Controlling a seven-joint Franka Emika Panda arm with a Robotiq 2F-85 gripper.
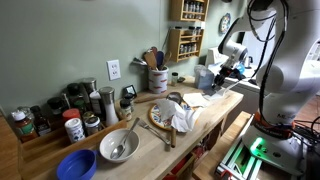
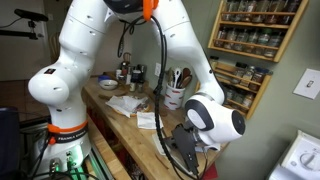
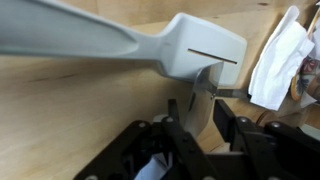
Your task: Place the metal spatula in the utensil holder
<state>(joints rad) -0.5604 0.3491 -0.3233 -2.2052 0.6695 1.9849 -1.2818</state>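
Note:
The utensil holder [image 1: 158, 80] is a cream crock at the back of the counter with brown wooden spoons in it. It also shows in the exterior view from the counter's end [image 2: 174, 98], and is out of the wrist view. My gripper [image 1: 222, 70] hangs over the counter's far end, well away from the crock, and is low in the frame in an exterior view [image 2: 188, 152]. In the wrist view my gripper [image 3: 203, 108] has its two black fingers closing around a flat grey strip, the metal spatula [image 3: 206, 90]. The rest of it is hidden.
A pale slotted utensil [image 3: 200, 50] crosses the top of the wrist view. A white cloth [image 3: 280, 60] lies to the right there. A plate with a cloth [image 1: 172, 113], a white bowl with a spoon [image 1: 118, 146], a blue bowl [image 1: 76, 165] and spice jars [image 1: 60, 112] crowd the counter.

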